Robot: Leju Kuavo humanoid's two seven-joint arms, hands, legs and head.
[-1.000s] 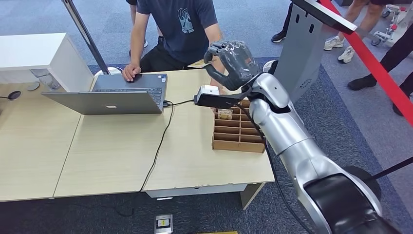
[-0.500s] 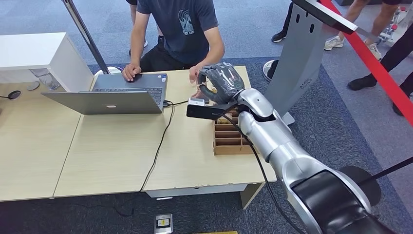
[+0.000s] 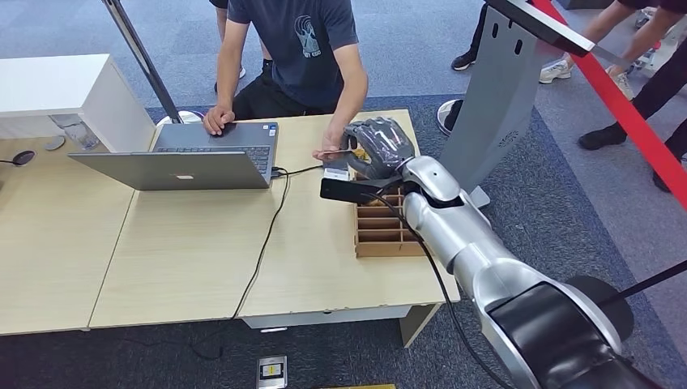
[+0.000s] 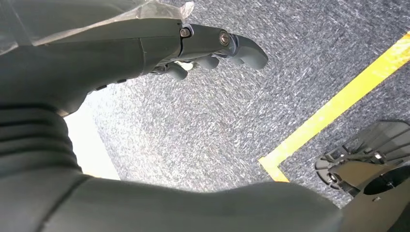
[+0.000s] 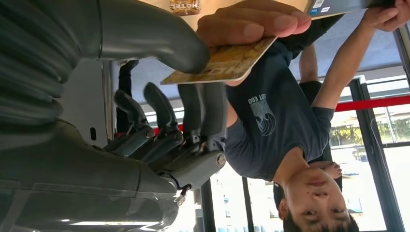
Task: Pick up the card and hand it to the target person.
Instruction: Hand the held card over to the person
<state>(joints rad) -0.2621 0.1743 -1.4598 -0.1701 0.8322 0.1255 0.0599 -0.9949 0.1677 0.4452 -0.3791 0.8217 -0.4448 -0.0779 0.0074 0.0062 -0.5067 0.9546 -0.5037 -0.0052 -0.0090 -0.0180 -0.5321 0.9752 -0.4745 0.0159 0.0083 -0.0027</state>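
Observation:
A yellowish card [image 5: 223, 62] is pinched between the thumb and fingers of my right hand [image 5: 183, 101], over the far edge of the table. The seated person in a dark T-shirt [image 3: 304, 44] grips the card's other end with the fingers [image 5: 251, 24] of one hand. In the head view the card [image 3: 339, 151] shows as a thin strip between the person's hand [image 3: 326, 151] and my right hand [image 3: 378, 146]. My left hand [image 4: 193, 53] hangs over grey carpet, fingers loosely apart, holding nothing.
A wooden slotted box [image 3: 389, 231] sits on the table [image 3: 186, 259] just below my right forearm. An open laptop [image 3: 202, 158] and its black cable [image 3: 263, 243] lie to the left. A grey stand [image 3: 502, 89] and a red barrier [image 3: 624, 105] are at the right.
My right hand came down from its raised position and shifted left toward the seated person. The person's hand reached out and took hold of the card's free end.

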